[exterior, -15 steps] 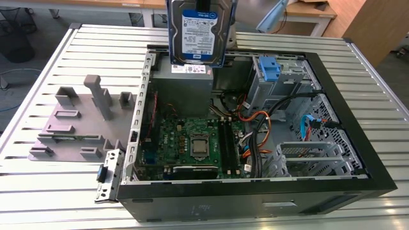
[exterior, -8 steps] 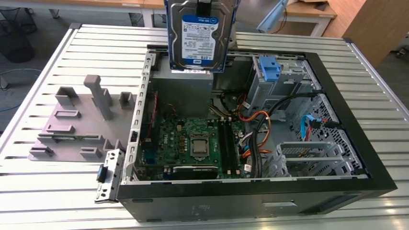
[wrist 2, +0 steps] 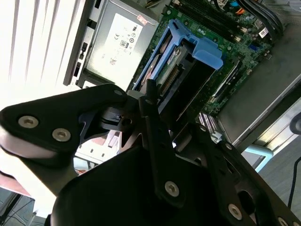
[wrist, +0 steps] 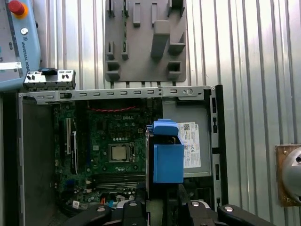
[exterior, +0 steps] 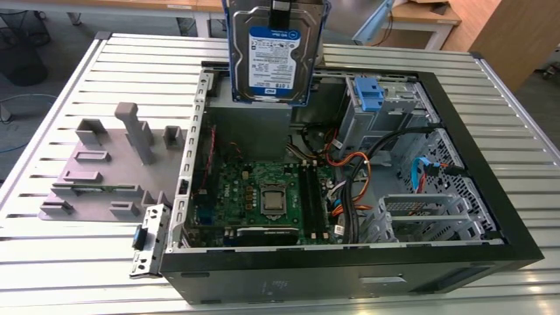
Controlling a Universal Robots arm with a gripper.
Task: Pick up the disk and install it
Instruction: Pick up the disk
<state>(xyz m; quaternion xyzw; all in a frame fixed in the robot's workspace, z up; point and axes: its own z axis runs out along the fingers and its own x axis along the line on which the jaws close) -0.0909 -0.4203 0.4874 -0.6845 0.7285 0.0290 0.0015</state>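
two jaws grip the disk (exterior: 275, 56) upright above the case (exterior: 350, 279).

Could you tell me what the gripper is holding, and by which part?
The gripper holds the disk by its upper end, upright above the case.

Exterior view. Black metal tower computer case (exterior: 350, 279), lying on its side with the side panel off, on a ribbed silver metal tabletop (exterior: 70, 262). Inside the case: green motherboard (exterior: 262, 197) on its floor, orange and black cable bundle (exterior: 359, 172) just beside the board, small blue plastic latch (exterior: 370, 92) at the far wall. Flat rectangular silver-metal disk (exterior: 269, 56) with blue-and-white label and blue side rails, upright above the case's far side. Grey plastic fixture plate (exterior: 105, 174) with upright blocks lies outside the case, on the exterior view's left.
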